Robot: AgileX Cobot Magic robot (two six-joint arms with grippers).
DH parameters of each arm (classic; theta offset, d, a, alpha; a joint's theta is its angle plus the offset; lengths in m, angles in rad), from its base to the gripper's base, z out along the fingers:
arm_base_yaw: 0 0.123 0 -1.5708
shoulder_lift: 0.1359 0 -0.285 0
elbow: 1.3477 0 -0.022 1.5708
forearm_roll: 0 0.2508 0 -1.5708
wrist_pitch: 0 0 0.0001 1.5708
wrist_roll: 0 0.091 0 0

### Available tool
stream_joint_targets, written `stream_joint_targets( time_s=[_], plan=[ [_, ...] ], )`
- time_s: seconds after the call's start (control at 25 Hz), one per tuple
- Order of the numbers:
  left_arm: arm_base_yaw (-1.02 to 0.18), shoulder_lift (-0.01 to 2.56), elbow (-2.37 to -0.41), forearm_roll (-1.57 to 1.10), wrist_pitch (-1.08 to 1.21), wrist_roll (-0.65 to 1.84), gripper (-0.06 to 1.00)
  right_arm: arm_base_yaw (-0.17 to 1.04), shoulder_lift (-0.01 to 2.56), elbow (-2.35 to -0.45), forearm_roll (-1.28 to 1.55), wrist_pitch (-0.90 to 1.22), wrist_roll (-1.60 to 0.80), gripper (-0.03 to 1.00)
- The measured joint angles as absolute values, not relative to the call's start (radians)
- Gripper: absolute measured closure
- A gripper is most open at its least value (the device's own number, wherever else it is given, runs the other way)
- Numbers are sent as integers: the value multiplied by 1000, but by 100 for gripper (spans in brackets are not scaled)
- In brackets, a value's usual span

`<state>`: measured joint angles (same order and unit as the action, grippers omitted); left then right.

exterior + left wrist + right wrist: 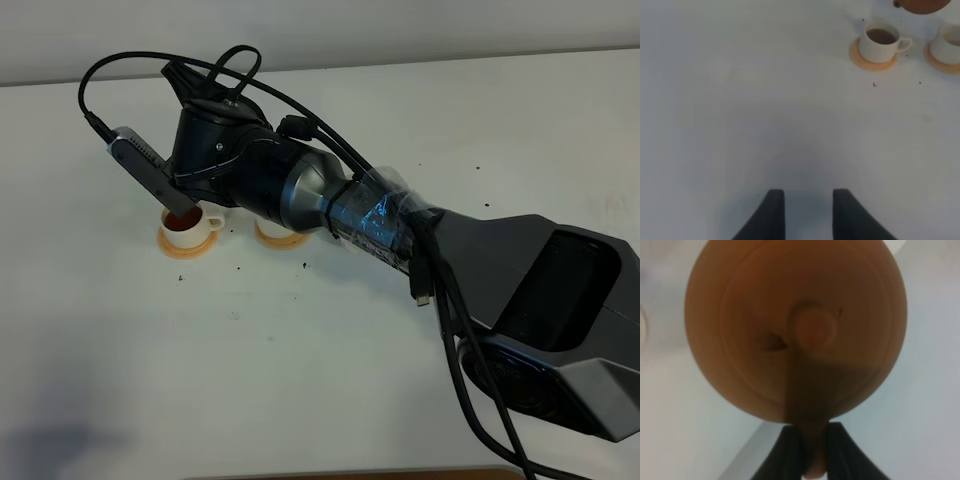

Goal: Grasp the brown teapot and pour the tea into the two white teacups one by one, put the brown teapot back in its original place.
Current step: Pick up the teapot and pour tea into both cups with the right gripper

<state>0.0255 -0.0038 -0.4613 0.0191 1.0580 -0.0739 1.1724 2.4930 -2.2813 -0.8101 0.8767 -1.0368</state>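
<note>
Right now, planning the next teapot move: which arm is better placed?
Right. The right fingers are shut on the brown teapot handle, close to the filled teacup; the left fingers stand open and empty, apart from both.

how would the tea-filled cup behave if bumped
Probably rigid and breakable: the teacup looks like glazed ceramic. It holds dark tea, so a nudge could slosh it. Squat and standing on a flat coaster, it may slide rather than tip.

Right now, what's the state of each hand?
Left hand: open, holding nothing.
Right hand: closed on the handle of the brown teapot.
</note>
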Motion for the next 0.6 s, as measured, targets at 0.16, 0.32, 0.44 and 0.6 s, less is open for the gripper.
stream_joint_targets(
  time_s=[0.16,0.32,0.44,0.6],
  plan=[
    [25,-4,-461,19,1058,-74,67,1169,2493,-2281,-785,883,-1004,83],
    [25,-4,-461,19,1058,-74,67,1156,2493,-2281,-736,902,-983,83],
    [25,-4,-461,19,1058,-74,67,1145,2493,-2281,-706,908,-974,83],
    [25,-4,-461,19,1058,-74,67,1139,2493,-2281,-682,918,-954,83]
  ],
)
